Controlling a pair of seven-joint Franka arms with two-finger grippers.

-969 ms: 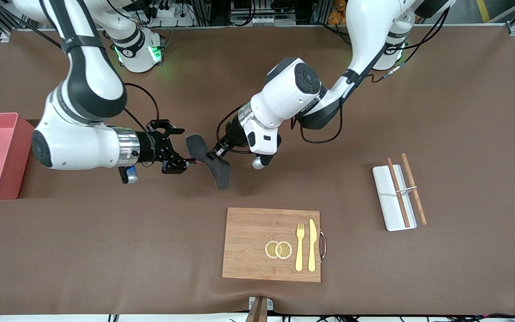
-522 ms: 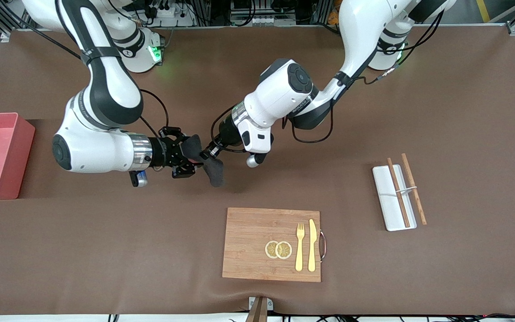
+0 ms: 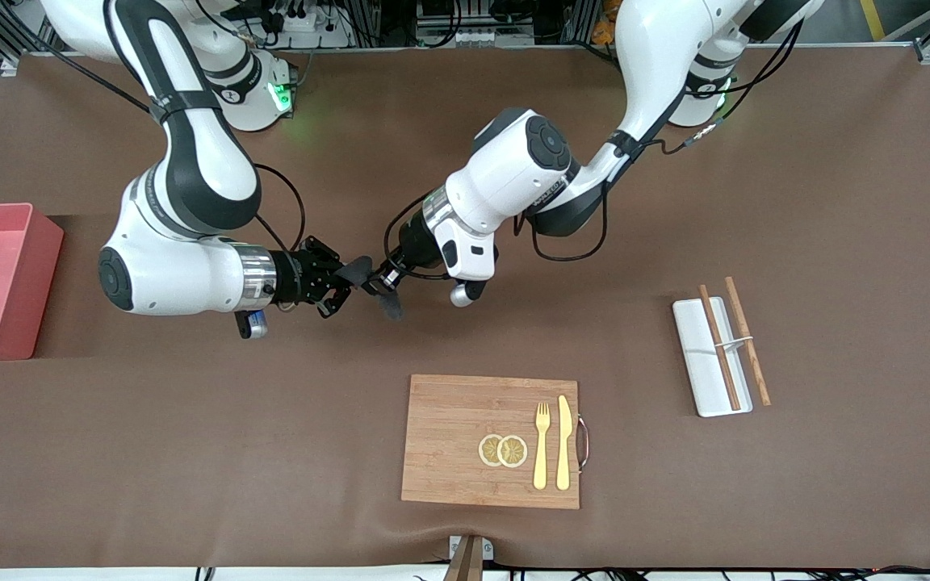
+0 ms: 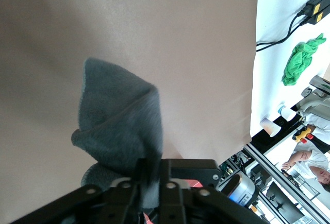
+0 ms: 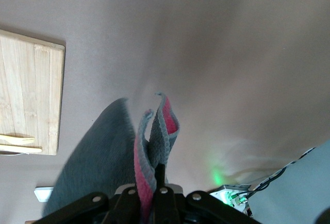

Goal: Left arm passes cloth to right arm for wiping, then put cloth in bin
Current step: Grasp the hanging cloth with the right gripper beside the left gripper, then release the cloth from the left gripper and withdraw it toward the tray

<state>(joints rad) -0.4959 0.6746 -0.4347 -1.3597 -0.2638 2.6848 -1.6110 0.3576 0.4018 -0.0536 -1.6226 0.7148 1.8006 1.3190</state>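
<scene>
The charcoal-grey cloth (image 3: 391,305) hangs above the bare table mat between the two grippers, about mid-table. My left gripper (image 3: 380,278) pinches one bunched fold of the cloth (image 4: 121,126). In the left wrist view its jaws (image 4: 153,165) stand narrow with the fabric between them. My right gripper (image 3: 342,284) meets it from the right arm's end and is shut on another fold. There the cloth (image 5: 98,152) shows a pink edge clamped between the right gripper's fingers (image 5: 149,175). The salmon-pink bin (image 3: 37,282) stands at the right arm's end of the table.
A wooden cutting board (image 3: 449,436) with two lemon slices, a fork and a knife lies nearer the front camera than the grippers. A white tray (image 3: 695,355) with chopsticks sits toward the left arm's end.
My right gripper has moved in to the cloth and closed on it. The left arm has shifted slightly toward the right arm, and the hanging cloth now looks bunched and narrower.
</scene>
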